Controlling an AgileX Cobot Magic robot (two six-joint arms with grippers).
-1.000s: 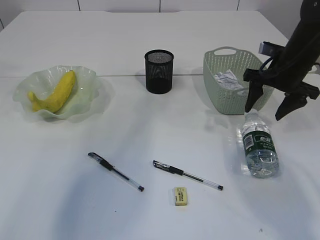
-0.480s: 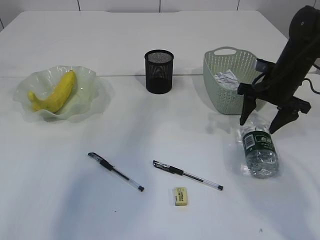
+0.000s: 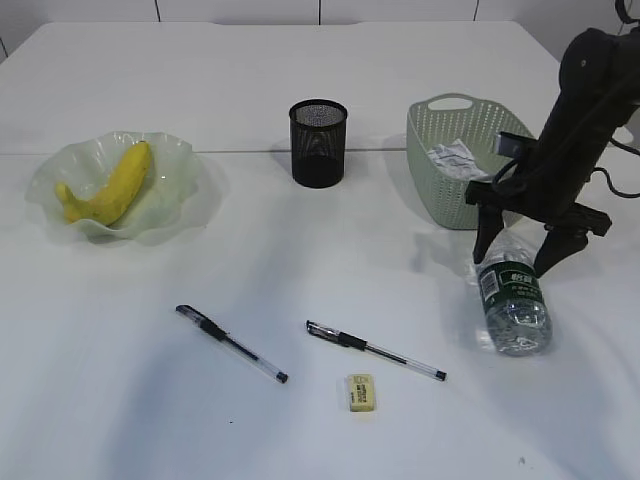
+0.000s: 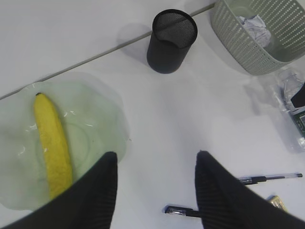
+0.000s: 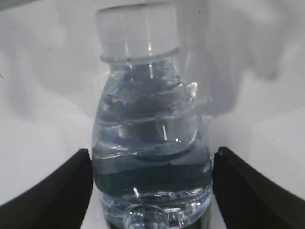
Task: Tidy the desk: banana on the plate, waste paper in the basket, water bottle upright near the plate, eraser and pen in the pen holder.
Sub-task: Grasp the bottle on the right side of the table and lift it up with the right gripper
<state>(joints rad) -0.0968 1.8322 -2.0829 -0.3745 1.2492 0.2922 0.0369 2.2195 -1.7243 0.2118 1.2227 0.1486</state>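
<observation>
We find the right gripper (image 3: pixel 514 257) spread wide, straddling the neck of the water bottle (image 3: pixel 513 305), which lies on its side beside the basket (image 3: pixel 440 160). We judge the round, slick bottle may roll or squirt free if the fingers close off-centre.

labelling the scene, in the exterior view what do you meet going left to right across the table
plate with the banana → left pen → pen holder → eraser → right pen → basket → water bottle lying under the open right hand
</observation>
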